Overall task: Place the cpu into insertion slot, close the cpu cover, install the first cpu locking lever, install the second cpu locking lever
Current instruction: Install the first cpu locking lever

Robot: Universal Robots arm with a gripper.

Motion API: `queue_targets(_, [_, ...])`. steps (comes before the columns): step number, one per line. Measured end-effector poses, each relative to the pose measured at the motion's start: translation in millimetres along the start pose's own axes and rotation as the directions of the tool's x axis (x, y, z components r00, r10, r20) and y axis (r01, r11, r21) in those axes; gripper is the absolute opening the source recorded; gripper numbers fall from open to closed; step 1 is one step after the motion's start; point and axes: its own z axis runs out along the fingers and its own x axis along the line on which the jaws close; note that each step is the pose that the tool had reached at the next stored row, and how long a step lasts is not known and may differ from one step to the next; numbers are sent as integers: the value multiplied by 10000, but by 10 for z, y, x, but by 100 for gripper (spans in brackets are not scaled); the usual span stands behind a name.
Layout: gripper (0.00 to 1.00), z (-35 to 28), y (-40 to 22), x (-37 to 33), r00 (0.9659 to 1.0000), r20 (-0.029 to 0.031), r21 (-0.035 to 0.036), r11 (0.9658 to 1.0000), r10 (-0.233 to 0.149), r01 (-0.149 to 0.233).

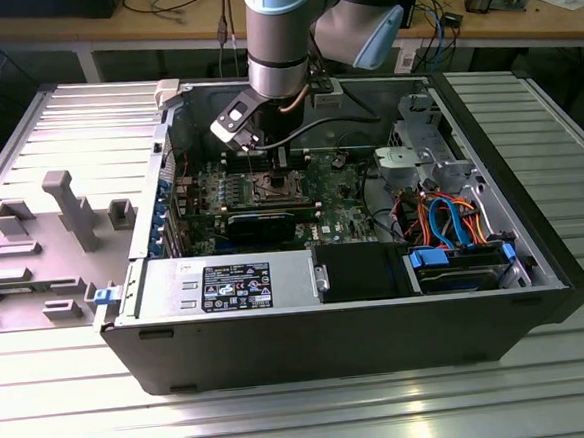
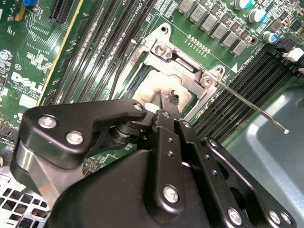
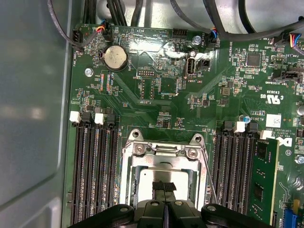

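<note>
In the exterior view my gripper (image 1: 260,156) hangs inside the open computer case, just above the insertion slot (image 1: 275,187) on the green board. The cpu (image 2: 151,90) (image 3: 142,183) lies in the slot, its dull silver top showing. The cpu cover (image 2: 183,64) (image 3: 164,151), a silvery frame, lies down around it. My gripper (image 2: 168,99) (image 3: 164,187) is shut with nothing between its black fingertips. The tips are at the cpu's top, inside the cover's opening. One thin locking lever (image 2: 251,107) (image 3: 209,183) sticks out free beside the slot. Another thin rod (image 2: 124,64) runs along the opposite edge.
Long black memory slots (image 3: 95,171) flank the socket, with a green memory module (image 3: 263,175) on one side. Cables (image 1: 442,218) and a drive cage (image 1: 413,155) fill the case toward the exterior view's right. A silver-grey power supply (image 1: 236,283) sits in front. Grey fixture blocks (image 1: 66,210) stand outside.
</note>
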Motion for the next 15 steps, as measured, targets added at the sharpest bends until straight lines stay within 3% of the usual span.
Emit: queue_targets(15, [11,-144,-2,0,10000,-1,0,10000,0,0])
